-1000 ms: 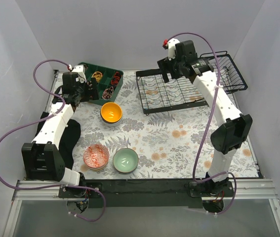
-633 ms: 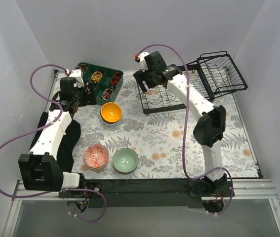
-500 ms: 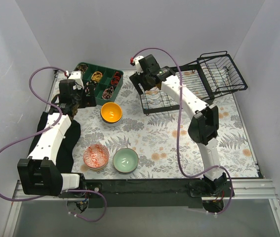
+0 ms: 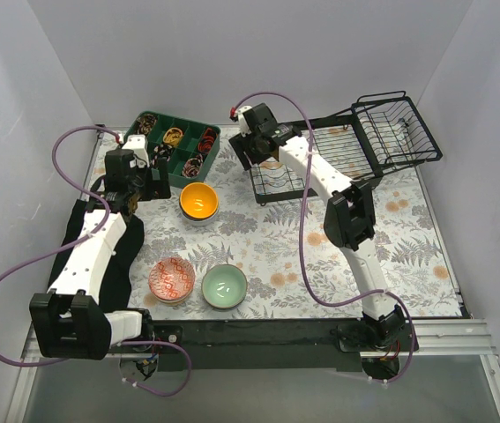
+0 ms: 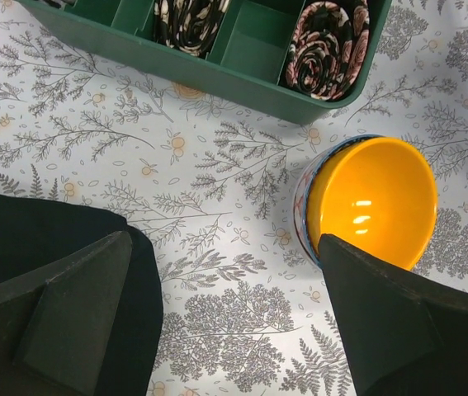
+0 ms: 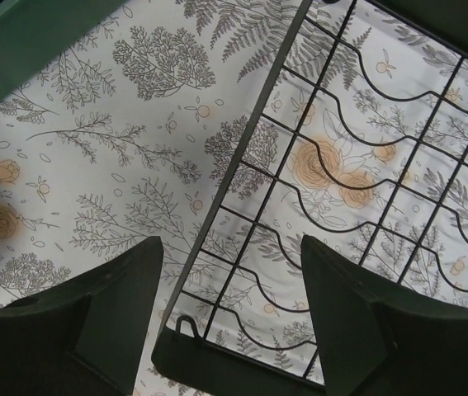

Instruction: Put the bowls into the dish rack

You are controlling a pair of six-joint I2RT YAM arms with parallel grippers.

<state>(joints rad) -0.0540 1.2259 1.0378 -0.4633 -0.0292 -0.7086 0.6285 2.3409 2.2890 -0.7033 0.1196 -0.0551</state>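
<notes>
The orange bowl [image 4: 199,201] sits nested on a lower bowl [image 5: 302,195], just near of the green tray [image 5: 176,73]. The red-patterned bowl [image 4: 172,278] and mint bowl [image 4: 224,285] lie near-left. The dish rack [image 4: 355,154], far right, shows no bowl. The left gripper [image 5: 225,318], jaws wide, hangs beside the orange bowl. It should straddle the rim and lift straight, so the lower bowl stays put. The right gripper [image 6: 229,318], also wide, hovers over the rack's left edge.

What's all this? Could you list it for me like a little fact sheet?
Bowls on table: orange bowl, red-patterned bowl, green bowl
Rack: far right, no bowls seen in it
Left fingers: open, by the orange bowl
Right fingers: open, over the rack's edge
Tray: green, far left
</notes>
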